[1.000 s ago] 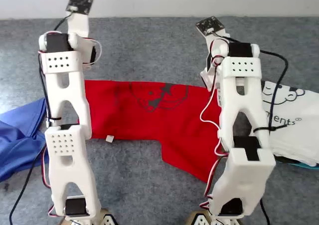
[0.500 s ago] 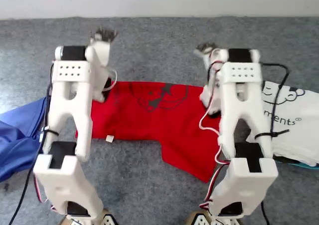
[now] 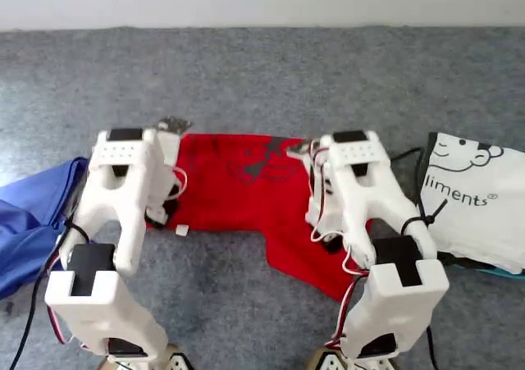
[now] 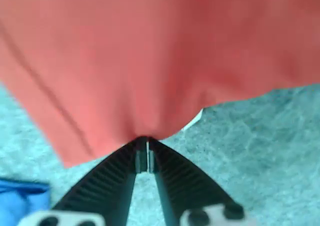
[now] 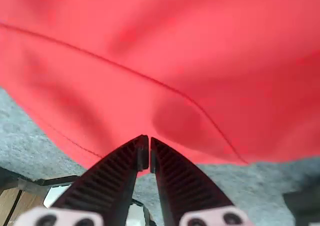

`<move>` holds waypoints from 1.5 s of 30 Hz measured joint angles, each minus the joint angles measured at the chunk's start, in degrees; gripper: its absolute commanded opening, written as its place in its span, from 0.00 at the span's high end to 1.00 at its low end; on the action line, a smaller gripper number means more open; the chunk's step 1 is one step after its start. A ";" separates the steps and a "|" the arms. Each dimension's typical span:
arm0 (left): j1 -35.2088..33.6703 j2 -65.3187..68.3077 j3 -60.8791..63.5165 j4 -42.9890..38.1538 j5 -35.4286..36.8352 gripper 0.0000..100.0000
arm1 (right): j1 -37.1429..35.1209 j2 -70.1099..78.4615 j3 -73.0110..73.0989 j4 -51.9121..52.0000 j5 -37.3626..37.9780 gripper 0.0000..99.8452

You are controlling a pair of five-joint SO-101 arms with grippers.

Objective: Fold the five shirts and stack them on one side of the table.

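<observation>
Red shirt (image 3: 234,191): lies spread at the middle of the grey table (image 3: 246,75), between a blue shirt (image 3: 33,218) at one end and a white printed shirt (image 3: 480,202) at the other. Left gripper (image 4: 143,155): fingers pressed together, empty, at the red shirt's edge on the blue shirt's side. Right gripper (image 5: 145,153): fingers likewise closed, empty, over red fabric beside a seam.

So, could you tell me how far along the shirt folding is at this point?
Done: the white shirt lies flat at one side, seemingly folded. In hand: nothing; the left gripper and right gripper are both shut and empty over the red shirt, which is spread out in the middle. Left: folding the red shirt, stacking it, and folding the blue shirt, crumpled at the other side.
</observation>
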 measured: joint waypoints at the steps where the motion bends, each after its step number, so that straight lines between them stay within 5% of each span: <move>1: -0.53 0.00 1.76 -1.32 -0.44 0.99 | -0.09 0.00 1.41 -0.88 0.00 0.98; 13: -4.75 -7.21 0.88 2.90 -1.41 0.99 | 2.73 -5.54 5.10 -1.76 0.00 0.98; 25: 6.77 -21.80 -3.16 8.53 -1.49 0.98 | 5.36 -30.15 5.10 8.70 0.00 0.98; 33: 18.46 -18.99 -3.78 6.24 -1.49 0.92 | 20.84 -47.21 5.10 13.10 0.18 0.98; 45: 38.86 -6.24 -18.20 5.89 -1.67 0.80 | 46.59 -60.84 5.36 13.36 10.20 0.92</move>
